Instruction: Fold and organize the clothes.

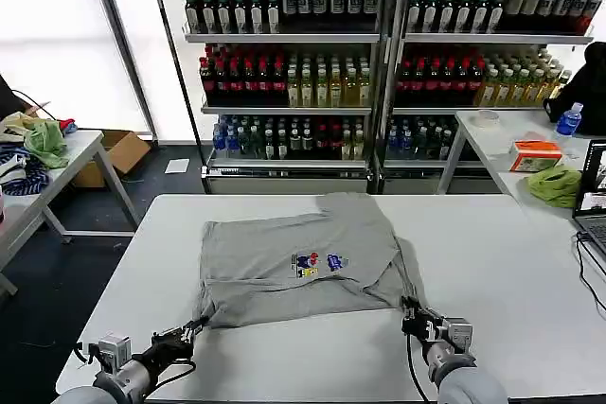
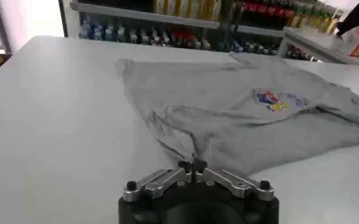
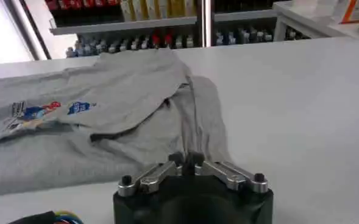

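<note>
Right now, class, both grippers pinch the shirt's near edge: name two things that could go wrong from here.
1. The left gripper and right gripper each hold only a thin corner of the grey shirt; either pinch could slip.
2. The shirt already lies rumpled, with a fold over the right side; pulling now may lock in those creases.

Right hand (image 3: 190, 159) pinched on grey shirt (image 3: 106, 122) hem, white table (image 3: 301, 109).

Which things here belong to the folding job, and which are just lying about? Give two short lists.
Part of the job:
grey shirt on the white table
left claw, shut on the shirt's near corner
right claw, shut on the other near corner

Just lying about:
bottles on the shelves
green cloth
cardboard box
</note>
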`<state>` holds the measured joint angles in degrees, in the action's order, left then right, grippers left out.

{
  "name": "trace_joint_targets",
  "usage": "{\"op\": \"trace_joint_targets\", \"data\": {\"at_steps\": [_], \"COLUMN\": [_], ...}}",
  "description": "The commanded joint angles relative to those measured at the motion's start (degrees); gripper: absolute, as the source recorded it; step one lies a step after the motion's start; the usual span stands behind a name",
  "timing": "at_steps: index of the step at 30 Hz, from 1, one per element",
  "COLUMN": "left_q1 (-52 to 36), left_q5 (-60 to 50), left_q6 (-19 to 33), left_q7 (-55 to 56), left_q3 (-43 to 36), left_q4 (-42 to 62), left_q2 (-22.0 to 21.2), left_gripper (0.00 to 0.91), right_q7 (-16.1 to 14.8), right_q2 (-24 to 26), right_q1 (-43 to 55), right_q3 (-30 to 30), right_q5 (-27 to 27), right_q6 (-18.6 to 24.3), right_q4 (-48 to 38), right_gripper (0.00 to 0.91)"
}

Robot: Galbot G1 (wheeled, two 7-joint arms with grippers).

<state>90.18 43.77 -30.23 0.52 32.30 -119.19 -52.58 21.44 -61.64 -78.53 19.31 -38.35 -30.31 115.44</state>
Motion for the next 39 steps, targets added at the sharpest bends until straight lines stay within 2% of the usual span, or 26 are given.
{"op": "trace_joint_targets", "data": {"at_steps": [1,11,21,30,39], "left_q1": [0.48,3.14,10.65,16.75,19.49], "left_q5": [-0.05,-0.12,-1.76,-4.11,-4.47], "left_q6": [0.18,0.10,-0.22,0.13,-0.41], "left_q7": [-0.50,-1.40,-1.19,-1.75,-1.73], "left_q3": [0.40,2.52,5.80,7.71,9.94], "left_q4": [-0.04,-2.66,-7.82,-10.40,-11.83], "left_q2": [0.12,1.02,-0.62,-3.97,-3.87], "left_gripper": [0.020,0.020,0.020,0.020,0.020], "right_q7": [-0.06,0.61,1.26,-0.27,-1.09], "right_q2": [0.72,2.00,-0.98,-1.60,-0.35], "right_q1": [-1.87,-11.32,-21.08,-25.94,-27.80], "right_q3": [0.34,3.46,5.19,6.46,8.87], "right_q5": [-1.56,-2.33,-0.02,2.42,2.85], "right_q6": [-1.24,-1.60,-1.56,-0.28,1.53], "right_q4": [1.85,8.78,17.16,18.82,18.87], "right_gripper": [0.000,0.000,0.000,0.000,0.000]}}
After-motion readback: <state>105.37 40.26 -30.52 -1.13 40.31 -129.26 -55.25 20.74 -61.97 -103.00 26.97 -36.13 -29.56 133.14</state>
